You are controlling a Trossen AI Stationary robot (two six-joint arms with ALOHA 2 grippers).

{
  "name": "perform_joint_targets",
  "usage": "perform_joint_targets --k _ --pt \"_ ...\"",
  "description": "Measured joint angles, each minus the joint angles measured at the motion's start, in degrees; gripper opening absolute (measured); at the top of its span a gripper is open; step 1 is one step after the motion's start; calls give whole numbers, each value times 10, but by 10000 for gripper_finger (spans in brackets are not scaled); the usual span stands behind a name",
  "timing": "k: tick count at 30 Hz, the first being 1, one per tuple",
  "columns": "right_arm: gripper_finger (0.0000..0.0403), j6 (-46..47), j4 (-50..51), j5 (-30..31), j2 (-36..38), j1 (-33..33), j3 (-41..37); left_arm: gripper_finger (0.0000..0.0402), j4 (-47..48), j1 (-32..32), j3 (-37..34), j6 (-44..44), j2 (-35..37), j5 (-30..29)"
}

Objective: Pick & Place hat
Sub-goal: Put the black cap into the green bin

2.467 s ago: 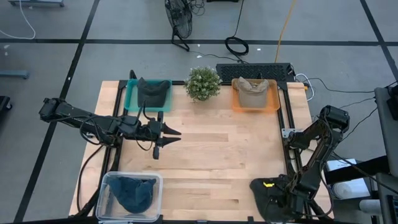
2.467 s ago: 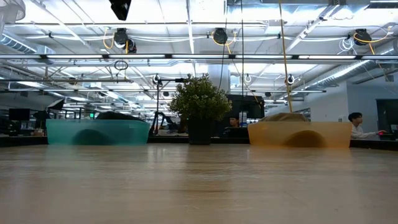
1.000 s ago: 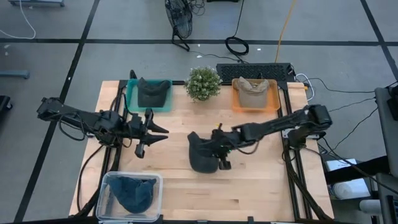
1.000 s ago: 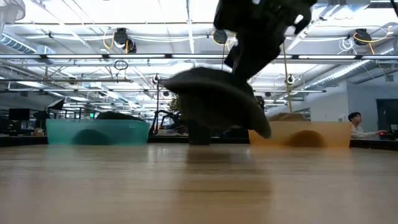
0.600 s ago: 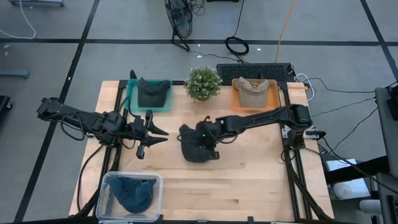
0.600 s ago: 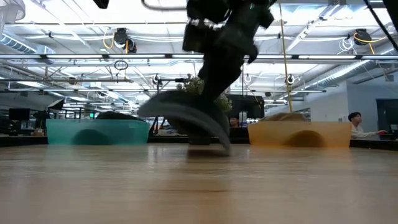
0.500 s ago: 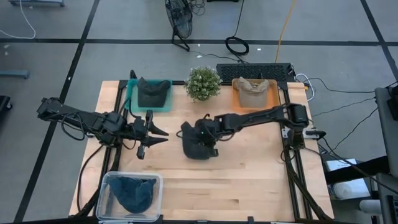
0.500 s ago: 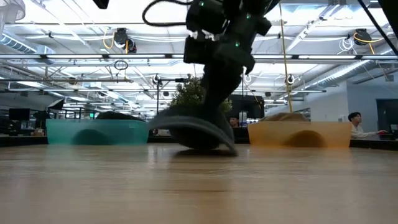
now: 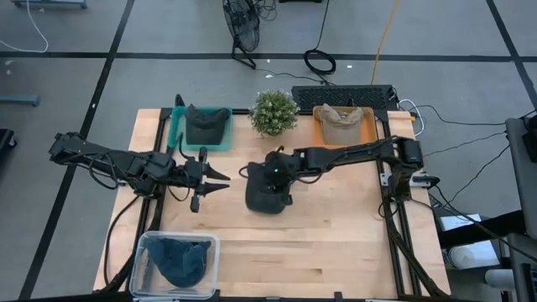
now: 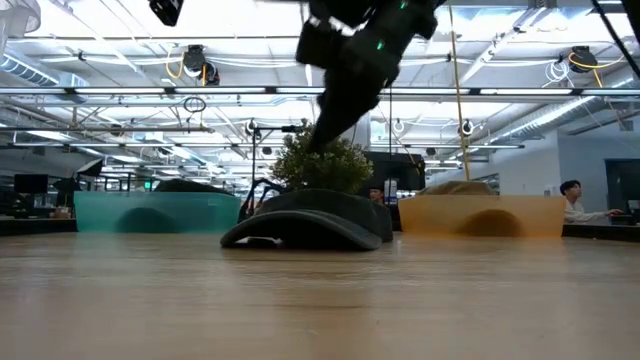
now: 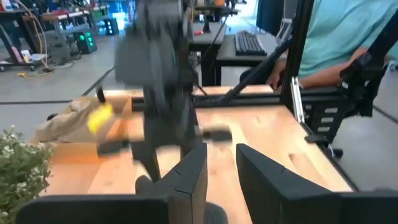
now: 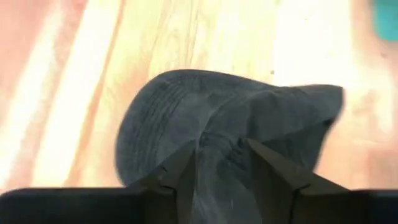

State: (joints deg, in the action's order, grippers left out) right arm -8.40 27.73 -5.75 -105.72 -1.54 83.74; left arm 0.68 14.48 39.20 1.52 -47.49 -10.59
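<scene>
Dark hat [image 9: 268, 191] lies flat on table [image 9: 336, 226], just in front of potted plant [image 9: 273, 111], between teal bin [image 9: 200, 127] and orange bin [image 9: 345, 127]. Right gripper [image 9: 276, 170] just above hat's plant-side edge, fingers parted, gripping nothing. Left gripper [image 9: 220, 180] beside hat on teal-bin side, apart from it, fingers slightly parted, empty.

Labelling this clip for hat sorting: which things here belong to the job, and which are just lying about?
Job: dark hat on the table, right gripper above it, left gripper, teal bin, orange bin, clear bin.
Lying about: potted plant, keyboard.
</scene>
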Motion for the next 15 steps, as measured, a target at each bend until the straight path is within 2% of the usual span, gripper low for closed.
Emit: perform_joint_targets --k 3,8,12,15 --pt "135 29 40 30 38 3 0 95 -23 -2 0 -7 -27 -2" --pt "126 65 61 151 113 34 -40 95 -63 -19 5 -35 -101 -3" --pt "113 76 -52 180 186 56 -142 112 -63 -43 23 -28 -156 -4" --pt "106 46 -173 177 244 61 -232 154 -51 -64 34 -18 -192 27"
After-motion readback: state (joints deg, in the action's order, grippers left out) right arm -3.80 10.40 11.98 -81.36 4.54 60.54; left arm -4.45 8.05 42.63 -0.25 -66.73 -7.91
